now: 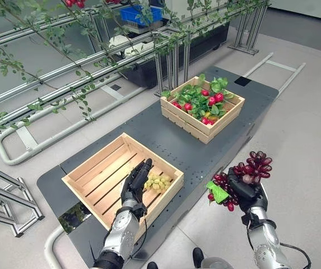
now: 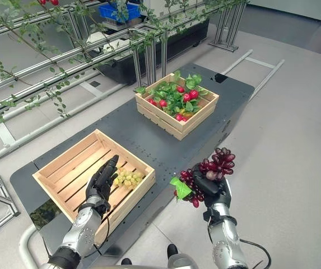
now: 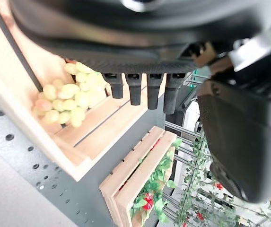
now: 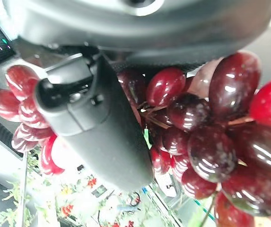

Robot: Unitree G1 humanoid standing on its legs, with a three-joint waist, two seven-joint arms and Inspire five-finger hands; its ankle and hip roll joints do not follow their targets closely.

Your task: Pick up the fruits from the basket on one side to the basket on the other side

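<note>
Right robot hand [image 1: 249, 189]: fingers and thumb curled round a bunch of red grapes [image 1: 244, 176] with a green leaf, held in the air off the right edge of the dark platform [image 1: 166, 140], over the floor. Left robot hand [image 1: 136, 180]: fingers straight, holding nothing, above the near crate [image 1: 93, 168]. Green grapes [image 1: 158, 182] lie in that crate's right corner, just beside the fingers. Far crate [image 1: 194, 124] holds red fruit among green leaves.

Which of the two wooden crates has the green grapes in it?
The near crate, beside the left robot hand, holds only a bunch of green grapes. The far crate is packed with leaves and red fruit.
</note>
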